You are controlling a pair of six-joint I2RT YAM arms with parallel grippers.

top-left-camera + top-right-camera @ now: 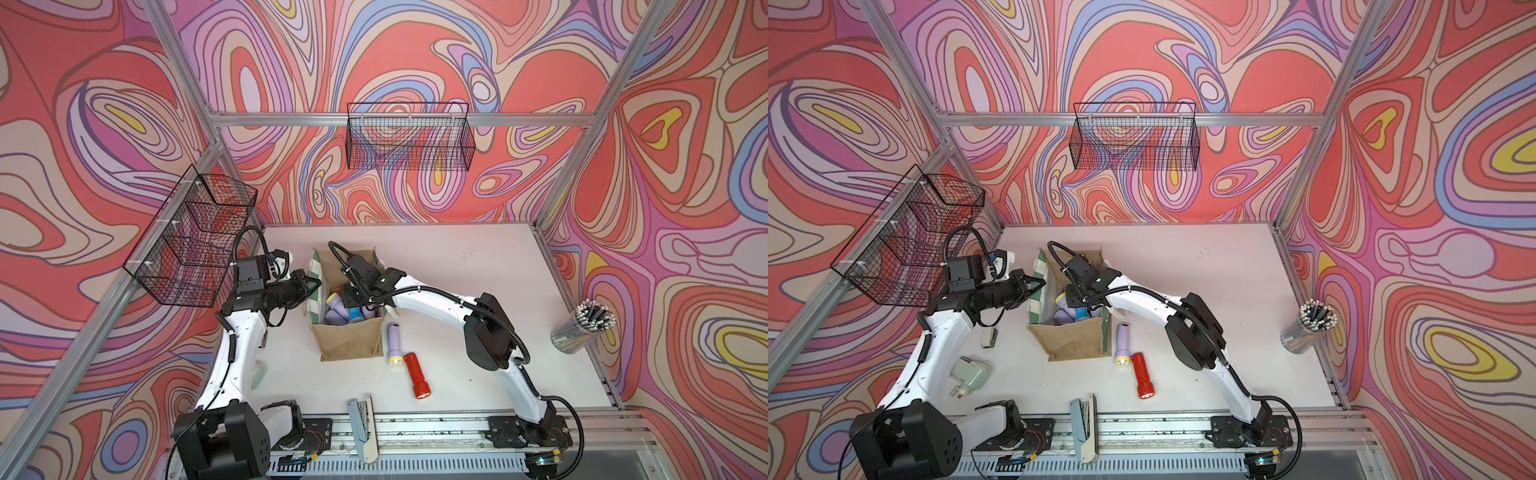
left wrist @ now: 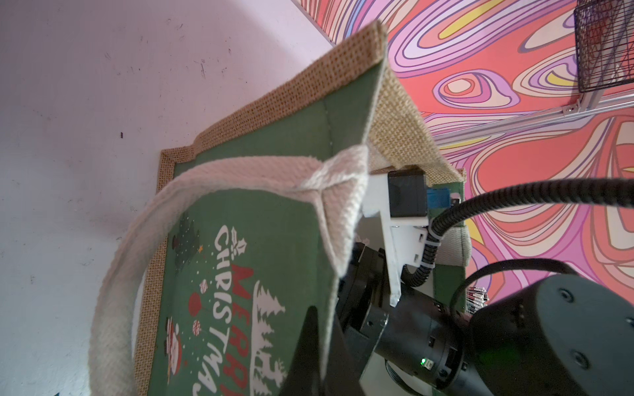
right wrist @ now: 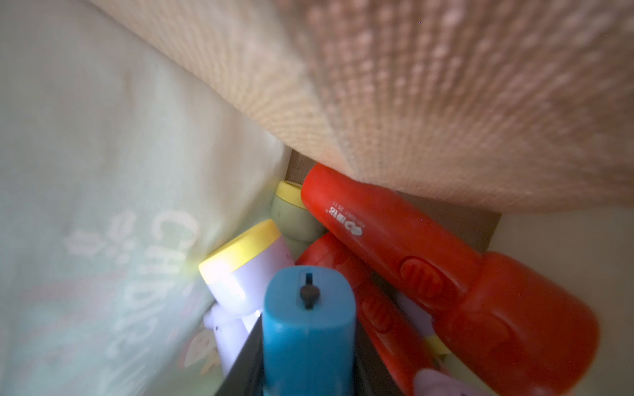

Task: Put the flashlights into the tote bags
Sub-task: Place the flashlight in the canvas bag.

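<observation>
The tote bag (image 1: 348, 343) (image 1: 1073, 338) stands open mid-table, burlap with green printed sides. My left gripper (image 1: 314, 284) (image 2: 324, 329) is shut on the rim of the bag's left side panel (image 2: 274, 240). My right gripper (image 1: 353, 297) (image 3: 308, 373) reaches down inside the bag, shut on a blue flashlight (image 3: 308, 325). Beneath it lie red (image 3: 429, 267), lilac (image 3: 247, 271) and pale green (image 3: 293, 219) flashlights. Outside, right of the bag, a lilac flashlight (image 1: 394, 345) (image 1: 1122, 344) and a red flashlight (image 1: 417, 376) (image 1: 1143, 376) lie on the table.
Black wire baskets hang on the left wall (image 1: 191, 241) and the back wall (image 1: 409, 139). A cup of pencils (image 1: 582, 328) stands at the right edge. A stapler (image 1: 1084, 428) lies at the front rail. A pale green plug (image 1: 969, 372) lies by the left arm.
</observation>
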